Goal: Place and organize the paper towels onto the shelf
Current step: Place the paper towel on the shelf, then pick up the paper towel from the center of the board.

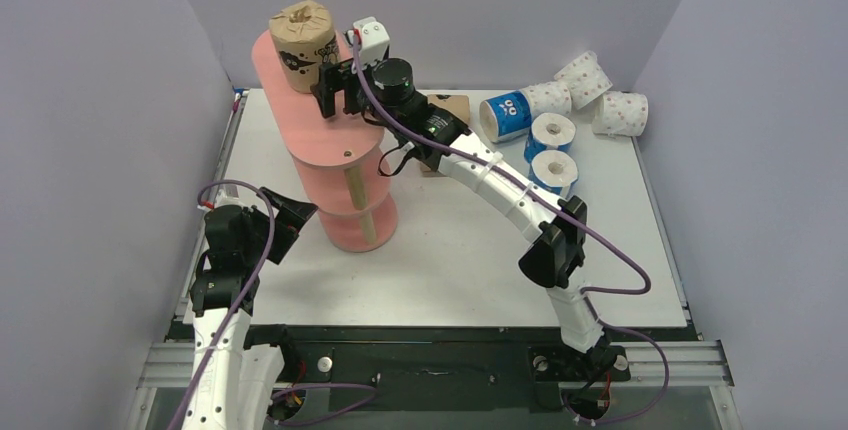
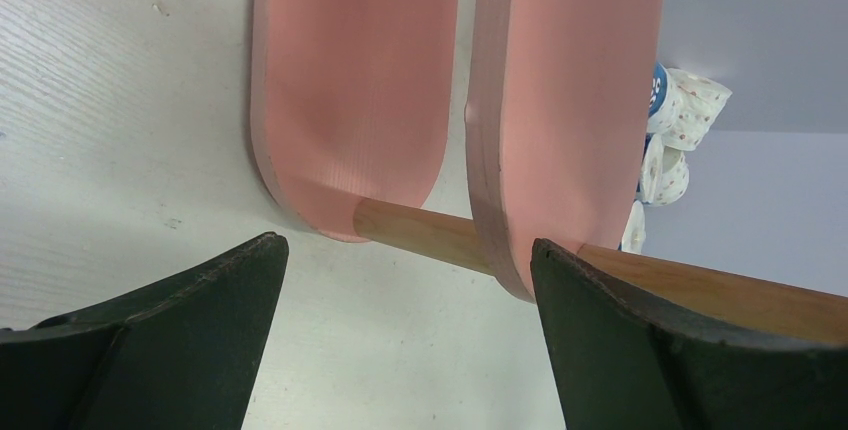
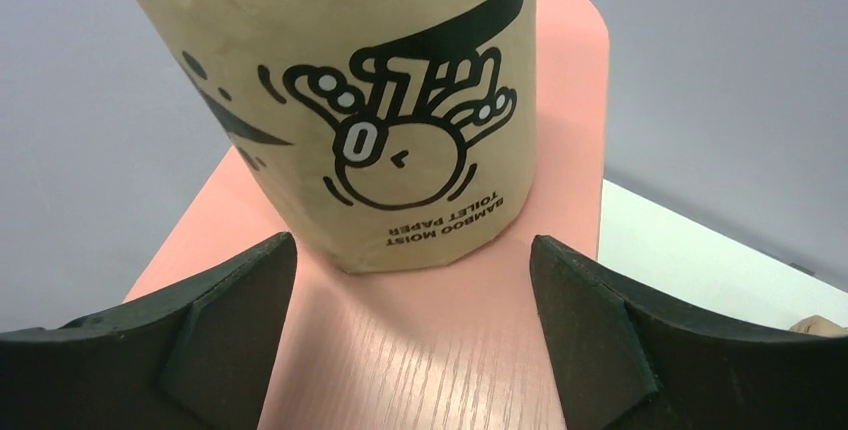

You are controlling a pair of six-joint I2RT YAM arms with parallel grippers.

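The salmon-pink shelf (image 1: 335, 165) stands left of the table's centre. One brown roll with black print (image 1: 302, 45) stands upright at the far end of its top board. My right gripper (image 1: 335, 90) is open just right of that roll, low over the top board; in the right wrist view the roll (image 3: 400, 110) stands free beyond the open jaws (image 3: 412, 280). My left gripper (image 1: 290, 218) is open and empty beside the shelf's lower tiers; its view shows two boards (image 2: 350, 80) and a wooden post (image 2: 420, 230).
Three blue rolls (image 1: 505, 115) (image 1: 551, 132) (image 1: 555, 170) and three white pink-dotted rolls (image 1: 545, 98) (image 1: 585, 75) (image 1: 620, 113) lie at the far right. Another brown roll (image 1: 452, 107) shows partly behind my right arm. Grey walls enclose the table.
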